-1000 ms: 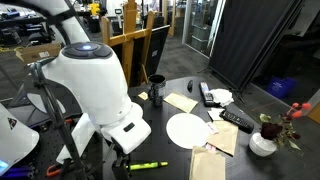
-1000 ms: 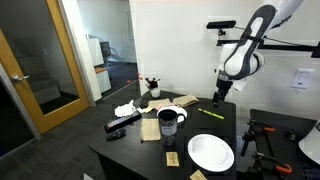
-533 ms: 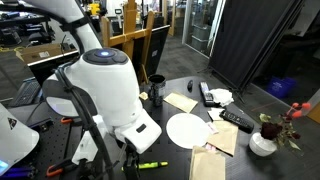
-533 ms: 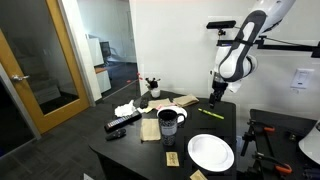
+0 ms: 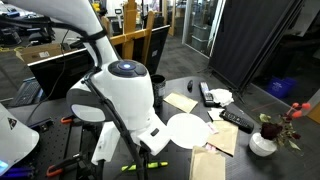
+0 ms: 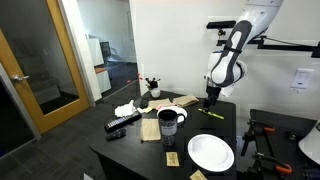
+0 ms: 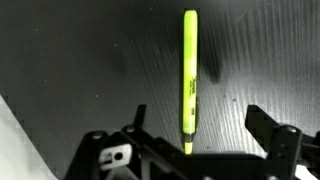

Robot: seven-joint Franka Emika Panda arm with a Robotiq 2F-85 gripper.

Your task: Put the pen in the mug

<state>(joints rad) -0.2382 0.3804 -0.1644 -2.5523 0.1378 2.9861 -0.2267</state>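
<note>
Pen [image 7: 189, 80], one in number, was found lying flat on the dark tabletop [image 7: 80, 60], set lengthwise up the wrist view with its lower end reaching down between the two fingers. It was not lifted, and bare table was seen on both sides of it. In both exterior views the same yellow-green pen [image 6: 210, 113] was made out near the table edge below the arm, partly covered by the arm in an exterior view [image 5: 158, 163].

One gripper [image 7: 194, 112] was counted. Its jaws were spread wide, one on each side of the pen and clear of it, and nothing was held. In an exterior view the gripper [image 6: 209, 100] was shown pointing down, just above the pen.

One mug [image 6: 168, 122], dark and with a side handle, was seen standing upright on the table, well apart from the pen; in an exterior view the mug [image 5: 157, 84] was placed beyond the arm's white body.

One white plate [image 6: 211, 152] was seen near the front edge, apart from both pen and mug. Two black remote controls [image 5: 237, 120] [image 5: 206, 94] were counted farther out, and one white vase with flowers [image 5: 263, 143] was seen at the far side. Several pale brown paper pieces [image 5: 180, 101] were noted lying flat around the plate.
</note>
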